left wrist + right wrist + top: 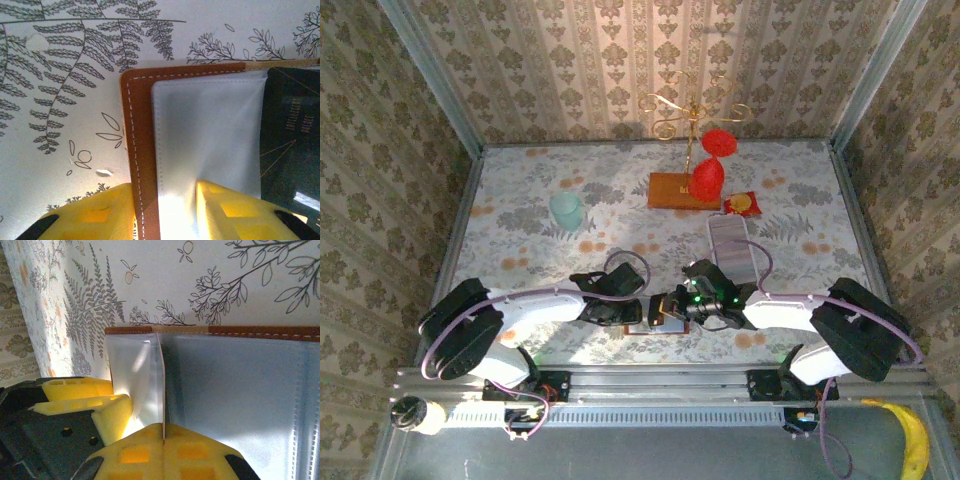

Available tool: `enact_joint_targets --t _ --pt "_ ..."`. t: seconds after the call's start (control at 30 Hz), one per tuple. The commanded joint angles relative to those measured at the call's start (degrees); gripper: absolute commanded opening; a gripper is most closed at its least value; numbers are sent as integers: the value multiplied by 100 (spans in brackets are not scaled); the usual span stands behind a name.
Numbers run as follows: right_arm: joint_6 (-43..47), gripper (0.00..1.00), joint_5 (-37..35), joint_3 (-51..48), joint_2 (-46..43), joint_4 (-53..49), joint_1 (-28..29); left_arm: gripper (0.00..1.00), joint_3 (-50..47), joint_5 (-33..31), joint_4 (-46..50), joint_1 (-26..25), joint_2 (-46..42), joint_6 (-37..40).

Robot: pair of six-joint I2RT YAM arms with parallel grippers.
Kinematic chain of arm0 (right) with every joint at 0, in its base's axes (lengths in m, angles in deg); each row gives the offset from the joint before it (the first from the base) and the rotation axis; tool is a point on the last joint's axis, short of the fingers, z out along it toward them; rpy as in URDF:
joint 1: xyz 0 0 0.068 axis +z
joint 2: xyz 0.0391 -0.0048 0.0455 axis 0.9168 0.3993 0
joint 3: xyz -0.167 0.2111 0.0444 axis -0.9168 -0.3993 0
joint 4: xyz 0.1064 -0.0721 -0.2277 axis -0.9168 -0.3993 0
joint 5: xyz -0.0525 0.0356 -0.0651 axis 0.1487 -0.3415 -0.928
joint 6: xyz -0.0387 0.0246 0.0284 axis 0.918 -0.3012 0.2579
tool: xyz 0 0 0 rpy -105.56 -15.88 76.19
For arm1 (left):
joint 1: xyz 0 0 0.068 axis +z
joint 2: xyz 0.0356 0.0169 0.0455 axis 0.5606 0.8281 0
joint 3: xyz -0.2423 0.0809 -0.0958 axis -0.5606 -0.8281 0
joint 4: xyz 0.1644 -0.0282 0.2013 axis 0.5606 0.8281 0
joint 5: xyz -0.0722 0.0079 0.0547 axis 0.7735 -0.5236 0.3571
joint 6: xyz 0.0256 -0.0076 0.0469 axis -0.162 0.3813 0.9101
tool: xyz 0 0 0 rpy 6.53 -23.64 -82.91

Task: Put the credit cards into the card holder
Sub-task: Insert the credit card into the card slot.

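Right claw is pressed tight, pinching a thin dark credit card. The card stands edge-on between the yellow fingers, its far end up at the fold of the card holder. The card holder lies open on the floral counter, close to the near edge, right between the two arms. Grey inner pockets face up and a stitched orange-brown rim runs around them.

Over to the left claw: it's partly spread and resting on one flap of the holder, with the leather edge and grey pocket flat under its fingers. The dark panel with faint lettering is the card in the right claw.

Further back, a long white tray rests well apart from the action.
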Motion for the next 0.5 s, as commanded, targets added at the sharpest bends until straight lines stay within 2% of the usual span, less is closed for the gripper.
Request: enact_joint_targets --t 0.0,0.3,0.47 --pt "-88 0 205 -95 123 -78 99 35 -154 24 160 -50 -9 -49" --pt "-115 0 369 -91 194 -4 147 41 -226 -81 48 -50 -99 -216" --pt "-144 0 392 -55 332 -70 148 44 -450 -118 -354 -64 -327 -484"
